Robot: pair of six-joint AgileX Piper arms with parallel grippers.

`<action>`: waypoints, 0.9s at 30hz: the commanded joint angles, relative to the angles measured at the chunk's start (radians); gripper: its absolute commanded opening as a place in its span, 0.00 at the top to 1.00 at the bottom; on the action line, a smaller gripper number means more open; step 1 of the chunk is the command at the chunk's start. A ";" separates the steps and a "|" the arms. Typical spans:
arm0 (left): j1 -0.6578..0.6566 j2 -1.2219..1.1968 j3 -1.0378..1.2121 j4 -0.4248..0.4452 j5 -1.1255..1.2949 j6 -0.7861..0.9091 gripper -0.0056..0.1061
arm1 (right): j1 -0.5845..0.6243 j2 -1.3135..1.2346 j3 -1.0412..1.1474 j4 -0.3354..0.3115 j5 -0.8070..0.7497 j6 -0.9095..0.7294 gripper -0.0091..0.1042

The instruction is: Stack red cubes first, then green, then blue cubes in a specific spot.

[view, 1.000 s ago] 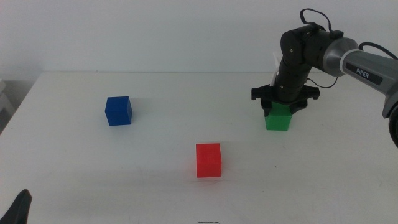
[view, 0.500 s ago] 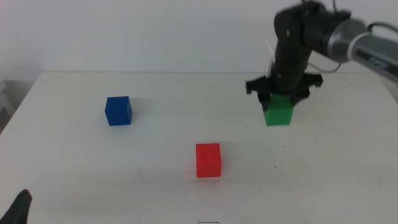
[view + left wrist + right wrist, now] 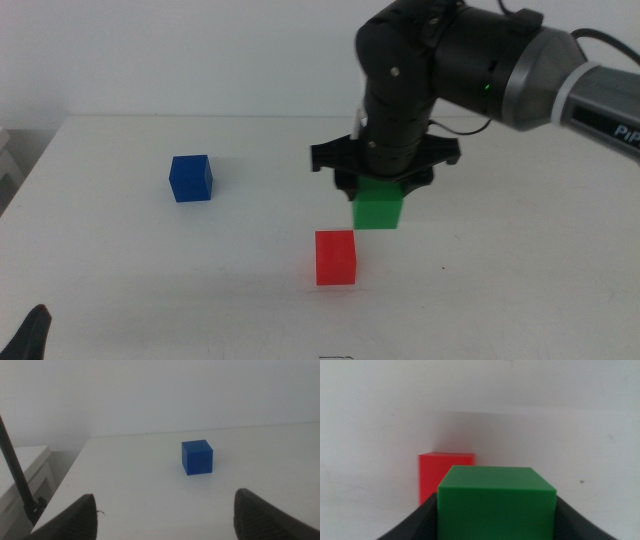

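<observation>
Green cube (image 3: 378,205): was pinched between the two dark jaws of the right claw (image 3: 379,192), lifted clear of the counter (image 3: 250,300); the right wrist view showed it (image 3: 496,500) filling the space between the jaws.
Red cube (image 3: 335,257): sat on the counter just below and slightly to the side of the right claw, near the green cube but apart from it; in the right wrist view it (image 3: 440,475) showed just beyond the green cube.
Blue cube (image 3: 190,178): rested on the counter well apart from the right claw; it (image 3: 197,457) stood ahead of the left claw (image 3: 162,515), beyond its jaws.
Left claw: jaws were spread wide, holding nothing, raised at the near corner of the counter.
Counter: plain white.
</observation>
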 commanded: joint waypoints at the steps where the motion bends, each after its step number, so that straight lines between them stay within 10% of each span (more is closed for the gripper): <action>1: -0.002 -0.020 -0.003 -0.007 -0.076 -0.005 0.11 | 0.024 -0.047 -0.025 -0.042 -0.035 0.053 0.93; 27: -0.002 -0.020 -0.003 -0.007 -0.076 -0.005 0.11 | 0.065 0.115 -0.155 -0.035 -0.012 0.058 0.93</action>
